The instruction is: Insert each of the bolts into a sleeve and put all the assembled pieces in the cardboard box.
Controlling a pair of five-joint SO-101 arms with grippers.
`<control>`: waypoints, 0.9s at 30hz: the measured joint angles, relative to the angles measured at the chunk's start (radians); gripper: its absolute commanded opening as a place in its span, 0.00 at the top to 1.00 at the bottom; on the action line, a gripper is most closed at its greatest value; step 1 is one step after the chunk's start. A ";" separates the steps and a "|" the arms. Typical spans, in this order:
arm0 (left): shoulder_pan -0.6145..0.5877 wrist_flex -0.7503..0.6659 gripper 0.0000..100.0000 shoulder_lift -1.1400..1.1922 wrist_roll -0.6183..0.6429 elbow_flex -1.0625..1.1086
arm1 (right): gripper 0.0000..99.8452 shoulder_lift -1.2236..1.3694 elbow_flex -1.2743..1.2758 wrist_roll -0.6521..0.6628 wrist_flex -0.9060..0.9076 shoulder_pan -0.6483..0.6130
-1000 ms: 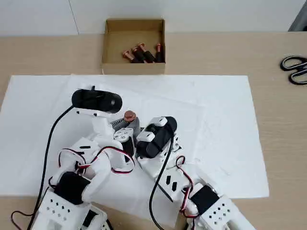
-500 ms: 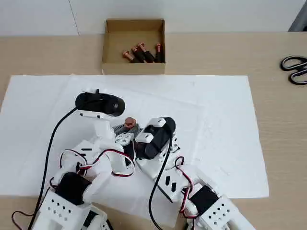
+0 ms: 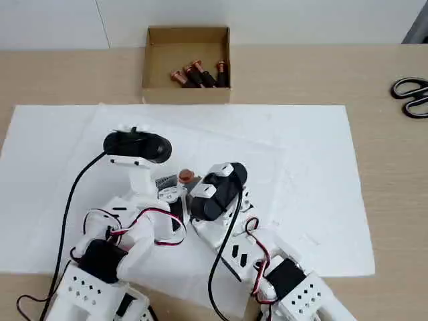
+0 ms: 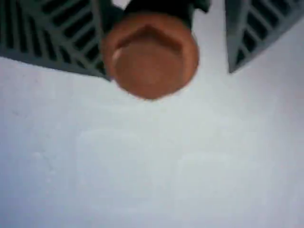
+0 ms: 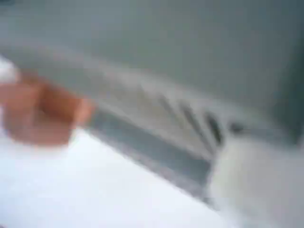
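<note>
My left gripper (image 4: 166,69) is open around the bolt (image 4: 149,57); right gripper (image 3: 194,187) I can't tell. They're crowded together, so a bump could shift it.

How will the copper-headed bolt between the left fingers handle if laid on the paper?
Probably rolls: the round copper-headed bolt has a smooth round head, and the finished pieces in the brown cardboard box lie on their sides. Likely rigid and dense for its size, looking metallic. The ribbed grey fingers should limit slipping.
</note>
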 measured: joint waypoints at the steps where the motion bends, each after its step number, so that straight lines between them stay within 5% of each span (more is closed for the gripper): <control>1: -0.002 0.008 0.78 0.002 0.002 -0.003 | 0.99 0.000 0.000 0.000 0.000 0.000; 16: -0.003 0.130 0.78 0.002 0.005 -0.173 | 0.99 -0.011 0.000 0.000 0.000 -0.003; 27: -0.219 0.336 0.78 0.002 0.006 -0.318 | 0.99 -0.011 0.000 0.000 0.000 -0.003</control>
